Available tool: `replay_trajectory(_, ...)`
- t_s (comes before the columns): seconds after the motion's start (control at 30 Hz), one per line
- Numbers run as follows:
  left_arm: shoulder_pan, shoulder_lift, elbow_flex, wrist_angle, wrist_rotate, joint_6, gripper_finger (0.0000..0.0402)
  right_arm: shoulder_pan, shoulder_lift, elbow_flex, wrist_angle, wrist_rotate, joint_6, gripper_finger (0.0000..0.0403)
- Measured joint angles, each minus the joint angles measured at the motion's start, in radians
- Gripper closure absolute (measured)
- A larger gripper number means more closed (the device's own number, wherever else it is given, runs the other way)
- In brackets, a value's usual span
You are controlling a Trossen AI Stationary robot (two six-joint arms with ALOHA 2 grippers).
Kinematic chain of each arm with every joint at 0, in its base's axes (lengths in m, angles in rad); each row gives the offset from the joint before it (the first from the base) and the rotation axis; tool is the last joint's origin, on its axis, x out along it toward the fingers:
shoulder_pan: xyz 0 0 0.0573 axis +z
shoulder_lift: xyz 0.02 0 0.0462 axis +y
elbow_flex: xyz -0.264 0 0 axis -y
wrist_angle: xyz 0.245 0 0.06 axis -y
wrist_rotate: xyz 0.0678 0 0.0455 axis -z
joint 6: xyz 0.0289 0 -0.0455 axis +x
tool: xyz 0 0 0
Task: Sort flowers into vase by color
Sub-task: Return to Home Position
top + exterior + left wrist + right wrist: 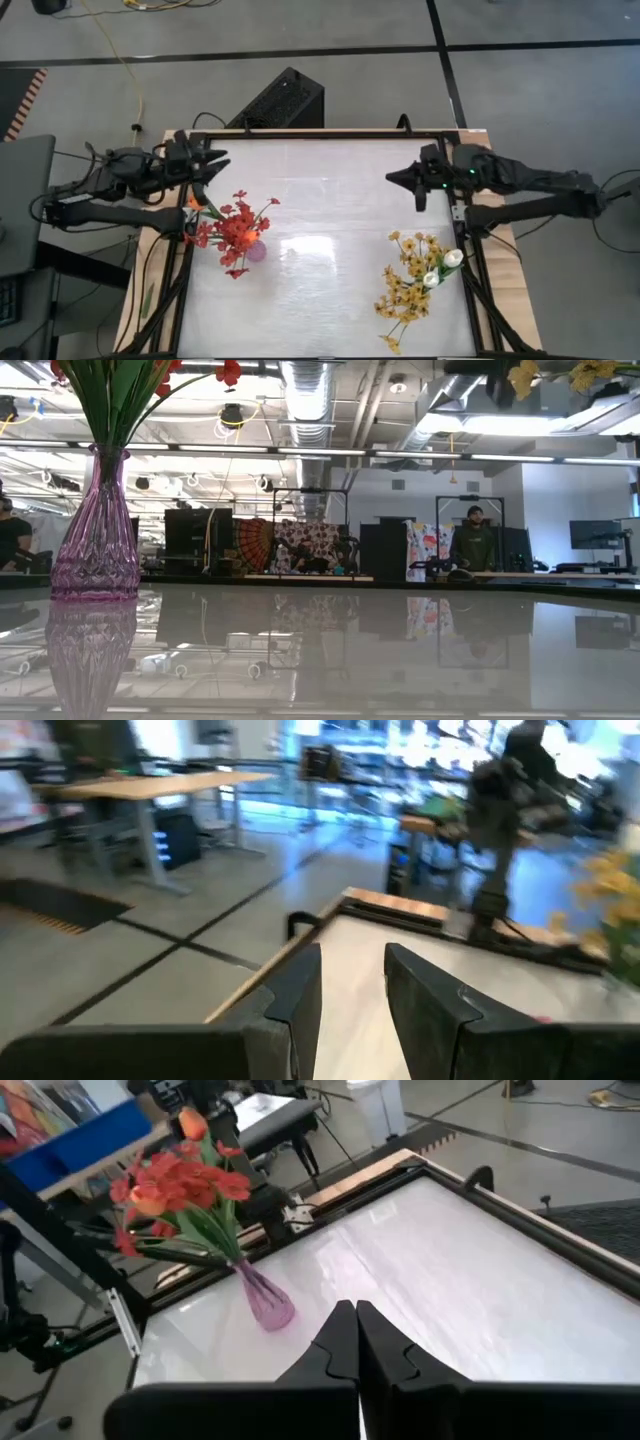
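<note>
A pink glass vase (265, 1302) stands on the table's left side and holds red blossom clusters (238, 230) and orange tulips (192, 1122) on green stems (115, 400). Yellow sprays (408, 280) with white buds (447, 262) stand at the near right. My left gripper (352, 980) hovers open above the far left corner with nothing between its fingers. My right gripper (355, 1330) is shut on nothing, raised above the table's right side and pointing toward the pink vase.
A black frame (320, 135) borders the glossy white table, whose middle (330, 230) lies bare between the two bouquets. A black box (285, 100) sits on the floor past the far edge. A person (472, 545) stands in the room behind.
</note>
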Motion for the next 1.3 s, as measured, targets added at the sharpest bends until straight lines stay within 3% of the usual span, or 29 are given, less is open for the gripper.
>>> replay_trajectory(0.27, 0.042, -0.138, -0.173, 0.157, -0.305, -0.046, 0.0301, -0.152, -0.003, -0.236, 0.319, -0.187, 0.037, 0.0386)
replay_trajectory(0.37, 0.081, -0.138, -0.231, 0.205, -0.322, -0.045, 0.0301, -0.167, 0.016, -0.292, 0.439, -0.241, 0.065, 0.0386)
replay_trajectory(0.57, 0.177, -0.124, -0.326, 0.208, -0.336, -0.082, 0.0301, -0.167, 0.043, -0.337, 0.526, -0.248, 0.069, 0.0385)
replay_trajectory(0.9, 0.350, -0.132, -0.494, 0.213, -0.021, -0.188, 0.0301, -0.119, 0.038, -0.358, 0.536, -0.261, 0.017, 0.0384)
replay_trajectory(1.1, 0.379, -0.146, -0.586, 0.257, 0.192, -0.182, 0.0301, -0.121, 0.009, -0.494, 0.628, -0.268, 0.020, 0.0385)
replay_trajectory(1.3, 0.379, -0.212, -0.724, 0.400, 0.278, -0.242, 0.0301, -0.143, -0.176, -0.619, 0.622, -0.264, 0.065, 0.0385)
